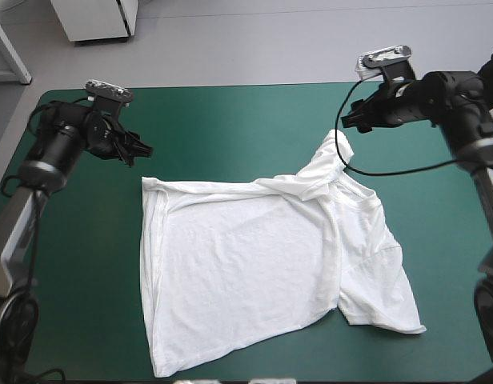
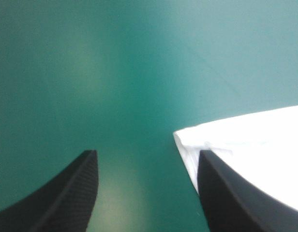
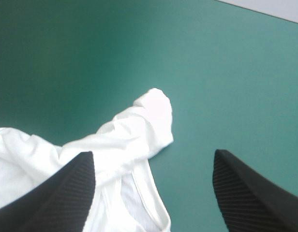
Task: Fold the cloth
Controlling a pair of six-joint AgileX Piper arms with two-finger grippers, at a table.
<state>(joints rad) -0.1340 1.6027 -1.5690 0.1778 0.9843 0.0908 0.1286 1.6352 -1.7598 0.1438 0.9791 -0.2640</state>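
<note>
High view: a white T-shirt [image 1: 254, 264] is lying mostly spread at the middle of the teal-green cover [image 1: 230, 120], with its hem toward nine o'clock and its collar toward three. One sleeve [image 1: 334, 152] is bunching up at one o'clock of the shirt. The left gripper [image 1: 138, 150] is moving at ten o'clock, just off the far hem corner [image 1: 146, 184]. The right gripper [image 1: 352, 120] is moving at one o'clock, just beyond the bunched sleeve. Each appears to be passing the far part of the shirt on its way toward the near side, probably to take hold for a first fold.

Left wrist view: the left gripper's black fingers are standing spread and holding nothing. The hem corner is lying just beside one finger.

Right wrist view: the right gripper's fingers are likewise standing wide apart and empty. The rumpled sleeve is lying just ahead, its cloth passing under one finger.
</note>
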